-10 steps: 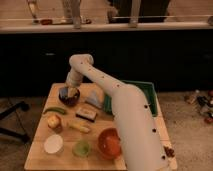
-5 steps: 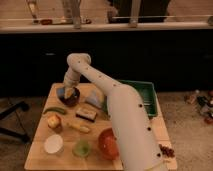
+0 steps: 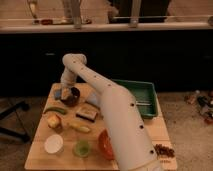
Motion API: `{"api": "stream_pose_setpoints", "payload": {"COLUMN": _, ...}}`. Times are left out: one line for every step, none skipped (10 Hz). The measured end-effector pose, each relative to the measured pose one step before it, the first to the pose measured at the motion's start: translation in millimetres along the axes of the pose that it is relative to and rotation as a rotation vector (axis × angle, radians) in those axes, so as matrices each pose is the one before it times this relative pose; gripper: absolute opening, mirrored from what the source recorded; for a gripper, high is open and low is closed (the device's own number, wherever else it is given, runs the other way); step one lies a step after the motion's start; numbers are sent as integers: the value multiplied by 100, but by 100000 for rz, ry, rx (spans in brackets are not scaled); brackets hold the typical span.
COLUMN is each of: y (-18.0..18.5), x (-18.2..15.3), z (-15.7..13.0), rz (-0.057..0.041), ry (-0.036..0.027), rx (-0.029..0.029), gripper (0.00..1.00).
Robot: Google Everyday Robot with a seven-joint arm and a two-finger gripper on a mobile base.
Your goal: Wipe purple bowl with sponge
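The purple bowl (image 3: 72, 97) is small, dark and deep-sided, and stands at the far left of the wooden table (image 3: 35, 159). My white arm reaches from the front right across the table and bends down over it. My gripper (image 3: 66, 93) is at the bowl's left rim, down at its mouth. The sponge shows at the gripper's left; the gripper and the bowl's wall hide whatever is inside.
A green tray (image 3: 145, 95) sits at the back right. An orange-red bowl (image 3: 104, 145), a small green bowl (image 3: 82, 148) and a white round lid (image 3: 53, 144) stand along the front. A tan block with a dark underside (image 3: 86, 114), a yellow piece (image 3: 79, 127) and a green pepper (image 3: 54, 110) lie mid-table.
The arm's bend has shifted slightly left. The gripper stays at the purple bowl's mouth, with only small movement.
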Motion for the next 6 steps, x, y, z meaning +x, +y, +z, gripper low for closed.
{"api": "stream_pose_setpoints", "payload": {"y": 212, "x": 386, "z": 240, "rz": 856, "ry": 1509, "rx": -158, "gripper": 0}}
{"api": "stream_pose_setpoints", "payload": {"y": 36, "x": 263, "z": 32, "rz": 426, "ry": 932, "rx": 311, "gripper": 0}}
{"api": "stream_pose_setpoints", "payload": {"y": -315, "x": 719, "z": -124, "rz": 562, "ry": 1783, "rx": 830, "gripper": 0}}
{"api": "stream_pose_setpoints", "payload": {"y": -436, "x": 648, "z": -259, "rz": 706, "ry": 1143, "rx": 842, "gripper": 0}}
{"api": "stream_pose_setpoints", "payload": {"y": -424, "x": 383, "z": -77, "rz": -205, "ry": 1015, "rx": 602, "gripper": 0}}
{"api": "stream_pose_setpoints", "payload": {"y": -373, "x": 190, "z": 26, "rz": -406, "ry": 671, "rx": 458, "gripper": 0}}
